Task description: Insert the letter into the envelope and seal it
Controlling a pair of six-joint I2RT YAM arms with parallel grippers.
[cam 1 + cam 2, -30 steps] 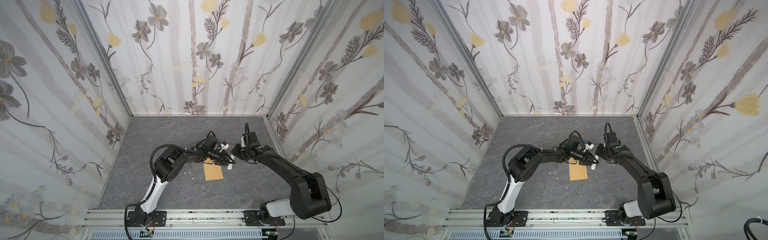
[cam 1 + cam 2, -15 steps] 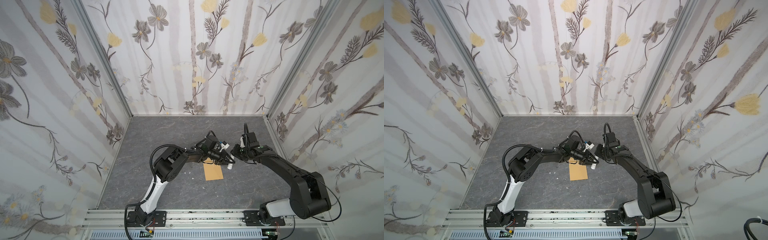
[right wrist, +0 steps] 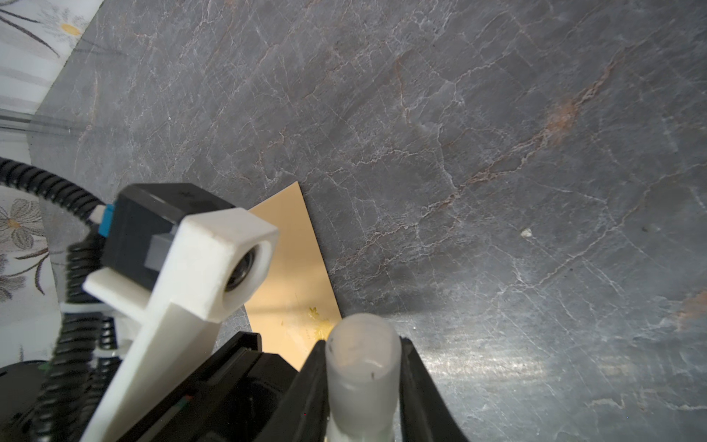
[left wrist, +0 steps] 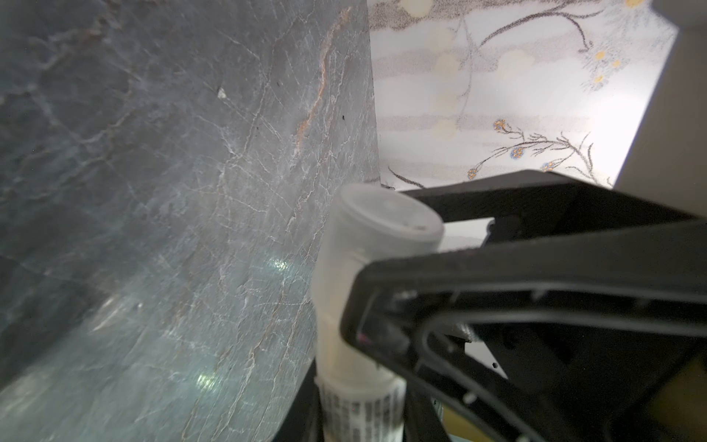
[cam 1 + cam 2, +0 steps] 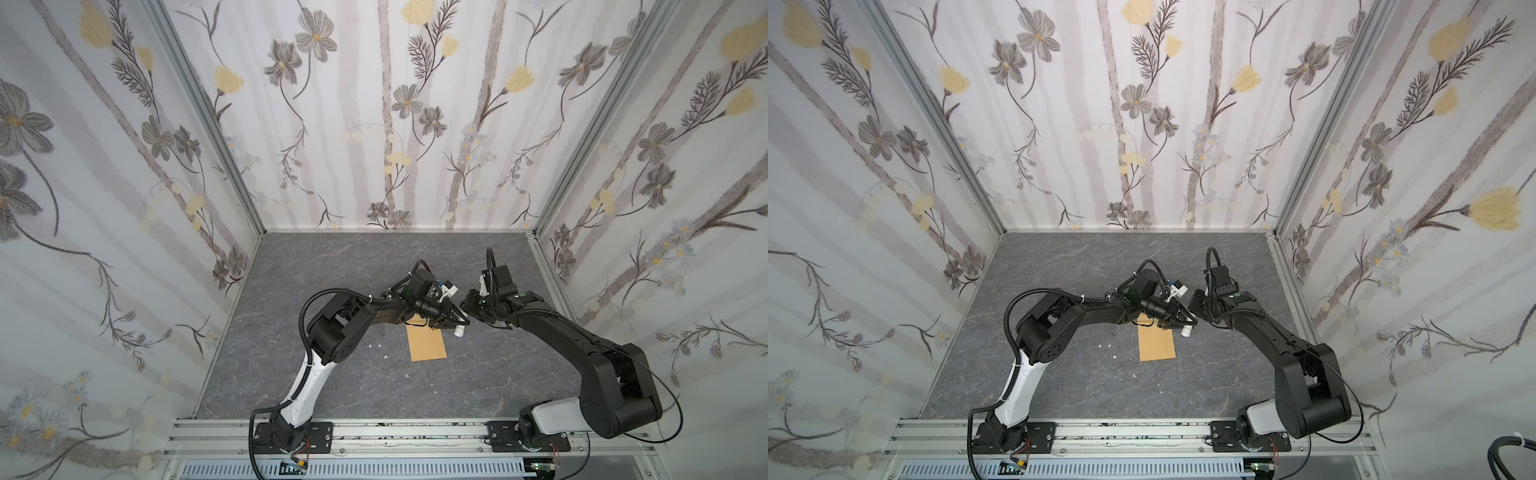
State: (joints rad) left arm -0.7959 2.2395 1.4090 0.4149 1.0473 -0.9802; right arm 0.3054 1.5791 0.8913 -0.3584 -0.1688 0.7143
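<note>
The left hand (image 5: 454,322) is gripping the labelled body of a white tube (image 4: 344,367), and the right hand (image 3: 363,379) is pinching narrowly on its frosted cap (image 4: 382,222). The left hand is hovering just above the far end of the envelope (image 5: 428,345), and the right hand is off to the right of it, over bare tabletop. The envelope is lying flat and unheld on the tabletop (image 5: 353,266), with its yellow flower sticker (image 3: 319,323) showing near that end. The letter is not showing anywhere, so it cannot be told whether it is sitting inside. The pair appear to be uncapping what is probably glue for the seal. A skewed pull is risking the tube sliding through the left hand's grip, or the cap jumping free and dropping onto the envelope. A fallen open tube would be smearing the paper, and any knock would be shifting the loose envelope.
</note>
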